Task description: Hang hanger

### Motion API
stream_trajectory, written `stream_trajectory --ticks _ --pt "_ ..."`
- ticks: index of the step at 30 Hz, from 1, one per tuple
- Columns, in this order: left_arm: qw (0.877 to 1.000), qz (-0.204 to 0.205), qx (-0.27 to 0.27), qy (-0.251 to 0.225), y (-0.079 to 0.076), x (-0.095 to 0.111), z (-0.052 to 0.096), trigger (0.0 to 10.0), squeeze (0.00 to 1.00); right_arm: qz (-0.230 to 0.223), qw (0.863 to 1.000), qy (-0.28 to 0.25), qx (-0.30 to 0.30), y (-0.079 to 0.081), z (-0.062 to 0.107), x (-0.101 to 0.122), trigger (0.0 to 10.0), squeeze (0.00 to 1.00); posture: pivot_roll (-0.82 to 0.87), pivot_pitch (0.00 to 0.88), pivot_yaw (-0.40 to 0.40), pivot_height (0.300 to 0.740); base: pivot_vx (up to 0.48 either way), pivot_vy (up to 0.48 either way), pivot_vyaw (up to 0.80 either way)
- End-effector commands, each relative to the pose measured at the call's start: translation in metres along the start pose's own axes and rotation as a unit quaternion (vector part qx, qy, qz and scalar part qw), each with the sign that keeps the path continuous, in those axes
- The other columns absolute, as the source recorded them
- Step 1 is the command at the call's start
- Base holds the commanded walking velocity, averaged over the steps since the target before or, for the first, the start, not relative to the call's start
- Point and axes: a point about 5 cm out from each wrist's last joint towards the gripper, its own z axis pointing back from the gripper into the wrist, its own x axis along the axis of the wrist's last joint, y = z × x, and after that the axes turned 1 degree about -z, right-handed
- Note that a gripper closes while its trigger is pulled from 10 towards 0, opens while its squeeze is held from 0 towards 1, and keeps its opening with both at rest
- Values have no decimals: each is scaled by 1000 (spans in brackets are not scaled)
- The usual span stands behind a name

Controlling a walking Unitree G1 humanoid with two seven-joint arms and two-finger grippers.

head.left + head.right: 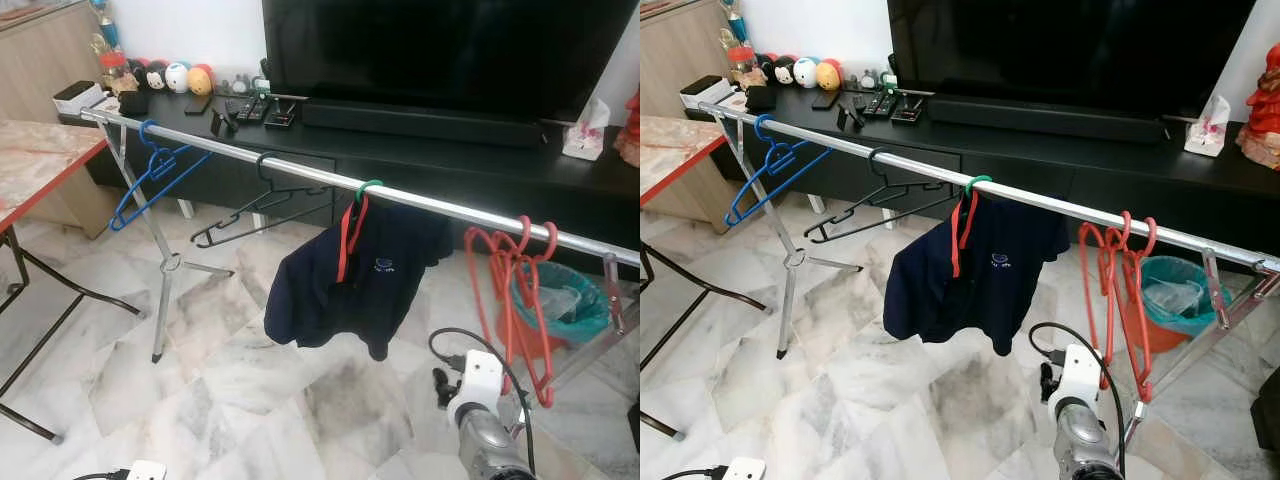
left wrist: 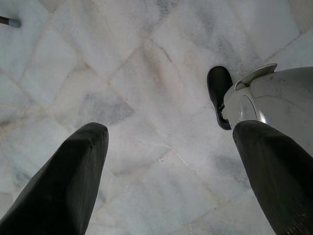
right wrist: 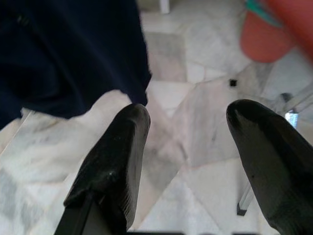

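Red hangers (image 1: pixel 520 290) dangle on the rail (image 1: pixel 300 172), near the right gripper (image 3: pixel 188 147), whose fingers are apart and empty. They look light, thin and stiff; grab the neck under the hook. The left gripper (image 2: pixel 171 161) hangs down, fingers apart.

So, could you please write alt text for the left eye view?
A navy shirt hangs on a green hanger from a silver rail, between empty blue, black and red hangers; the right arm rises below.
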Motion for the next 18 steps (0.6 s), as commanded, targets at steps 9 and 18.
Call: stream_trajectory --ticks 9,18 --pt "1000 -14 2 5 4 -3 1 10000 0 3 999 -37 -2 -5 11 -14 10000 0 23 0 31 740 0 0 0" --pt "1000 -17 2 4 4 -2 1 10000 0 29 1000 12 0 -11 26 -49 10000 0 9 0 32 740 0 0 0"
